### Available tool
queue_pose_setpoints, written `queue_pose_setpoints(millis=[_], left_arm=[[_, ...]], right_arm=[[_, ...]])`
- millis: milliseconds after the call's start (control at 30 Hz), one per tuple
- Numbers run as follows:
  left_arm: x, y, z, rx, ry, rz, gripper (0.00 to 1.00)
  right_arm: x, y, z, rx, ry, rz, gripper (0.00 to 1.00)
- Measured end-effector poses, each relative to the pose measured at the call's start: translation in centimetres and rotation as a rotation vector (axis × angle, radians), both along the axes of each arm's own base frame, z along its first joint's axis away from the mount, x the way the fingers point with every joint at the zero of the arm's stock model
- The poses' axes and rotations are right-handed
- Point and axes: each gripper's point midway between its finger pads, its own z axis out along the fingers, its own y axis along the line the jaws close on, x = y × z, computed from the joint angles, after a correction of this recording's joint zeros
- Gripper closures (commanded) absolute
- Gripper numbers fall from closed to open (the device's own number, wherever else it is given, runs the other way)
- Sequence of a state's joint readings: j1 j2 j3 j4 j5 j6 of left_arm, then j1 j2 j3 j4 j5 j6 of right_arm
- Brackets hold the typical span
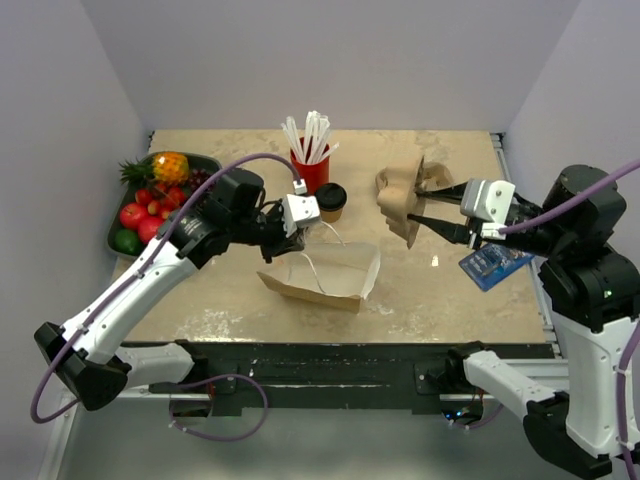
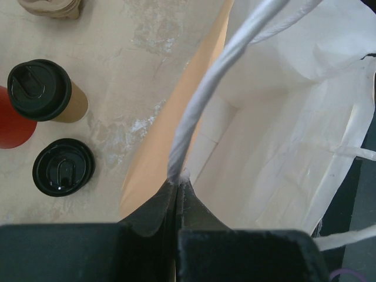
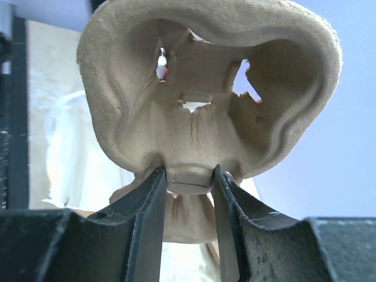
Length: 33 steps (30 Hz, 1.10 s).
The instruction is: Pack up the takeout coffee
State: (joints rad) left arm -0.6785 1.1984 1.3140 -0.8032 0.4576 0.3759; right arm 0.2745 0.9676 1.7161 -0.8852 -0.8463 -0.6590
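Observation:
The takeout coffee (image 1: 331,200), a tan cup with a black lid, stands upright right of the red straw cup (image 1: 311,170); it also shows in the left wrist view (image 2: 44,91). My left gripper (image 1: 300,215) is shut on the white cord handle (image 2: 200,111) of a paper bag (image 1: 325,272), which stands upright, mouth open, white inside (image 2: 264,147). My right gripper (image 1: 425,212) is shut on a tan pulp cup carrier (image 1: 403,200), held on edge above the table right of the coffee. In the right wrist view its jaws clamp the narrow middle of the carrier (image 3: 205,88).
A loose black lid (image 2: 63,166) lies on the table near the coffee. A dark tray of fruit (image 1: 150,195) sits at the far left. More tan pulp (image 1: 436,178) lies behind the held carrier. A blue packet (image 1: 490,264) is near the right arm.

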Motion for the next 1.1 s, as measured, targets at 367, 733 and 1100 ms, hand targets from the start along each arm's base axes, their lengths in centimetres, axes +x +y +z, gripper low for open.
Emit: queue_pose_setpoints(millis=[367,733,1100], left_arm=[[1.0,-1.5,1.8,-0.074,0.077,-0.047,1.00],[0.3,-1.7,3.0,-0.105,0.090,-0.073,1.00],[0.6,-1.2,3.3,-0.126,0.108,-0.036,1.00]], right_arm=[[-2.7,6.0,-2.4,0.004,0.026,0.326,1.00],[-5.6,11.6,-4.0,-0.075,-0.047,0.498,1.00],[-5.8,12.8,-8.0,-0.216,-0.135,0.528,1.00]])
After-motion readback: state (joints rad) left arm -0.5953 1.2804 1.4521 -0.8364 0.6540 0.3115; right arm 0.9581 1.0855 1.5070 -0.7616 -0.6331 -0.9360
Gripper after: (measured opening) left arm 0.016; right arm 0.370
